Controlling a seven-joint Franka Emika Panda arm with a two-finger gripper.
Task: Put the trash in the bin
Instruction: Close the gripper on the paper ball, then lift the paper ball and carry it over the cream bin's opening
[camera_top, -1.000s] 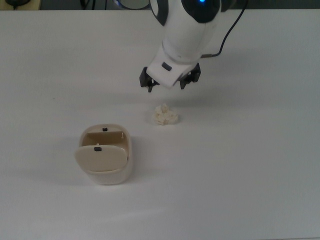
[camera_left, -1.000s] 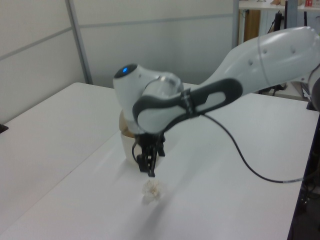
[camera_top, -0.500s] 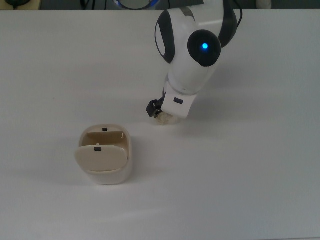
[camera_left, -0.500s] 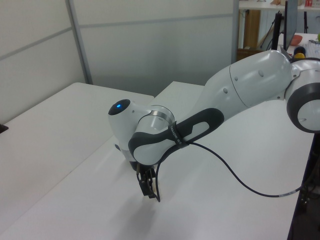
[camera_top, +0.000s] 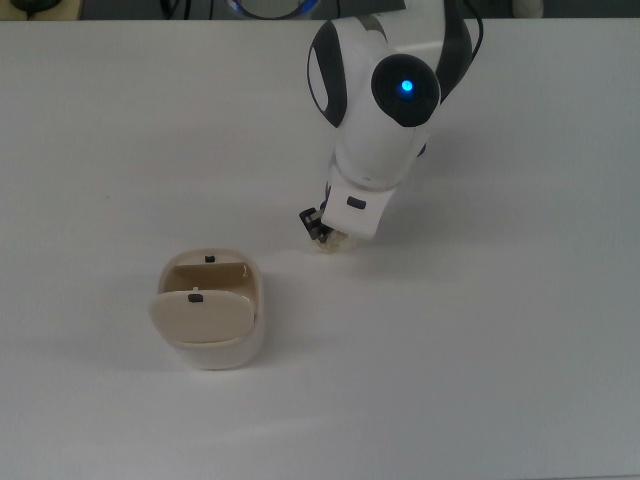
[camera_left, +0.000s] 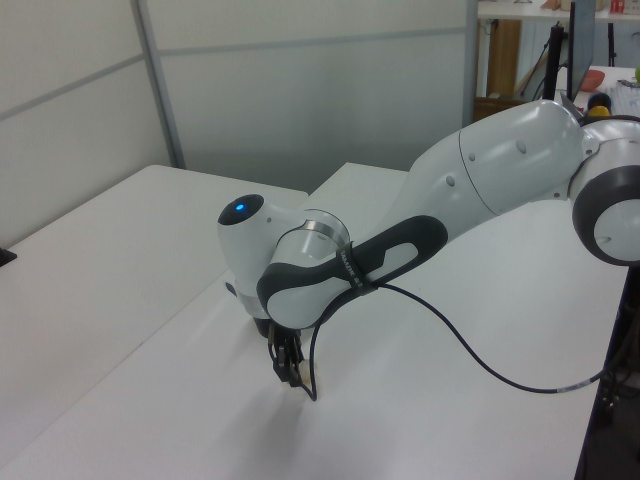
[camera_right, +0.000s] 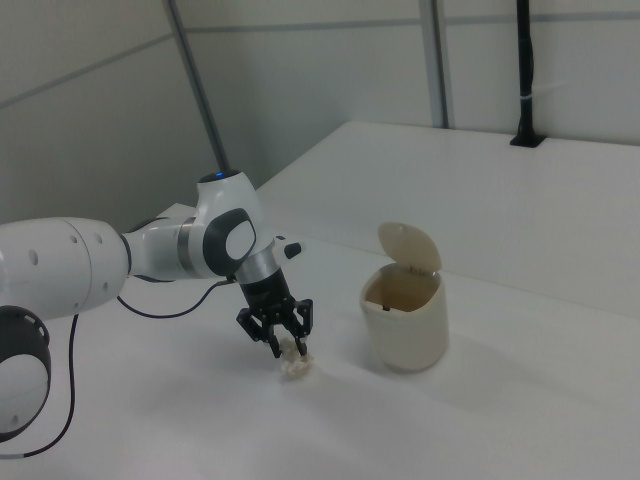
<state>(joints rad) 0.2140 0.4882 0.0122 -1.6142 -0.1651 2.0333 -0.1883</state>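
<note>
Right view is giving the fullest account: the white surface (camera_right: 520, 400) is carrying the bin (camera_right: 404, 318), which is standing upright with its flap lid raised, and my gripper (camera_right: 285, 345) is reaching down beside it on the right view's left, apart from it. My fingers (camera_right: 303, 318) are straddling the trash (camera_right: 294, 362), which is lying on the surface, though I cannot tell whether they are pinching it or merely spread around it. Top view is hiding most of the wad under my wrist, leaving only a pale edge (camera_top: 335, 243), with the bin (camera_top: 210, 310) toward the lower left. Left view is showing my gripper (camera_left: 288, 368) low on the surface; my arm is blocking the bin there, but part of the trash is showing beside my fingers.
</note>
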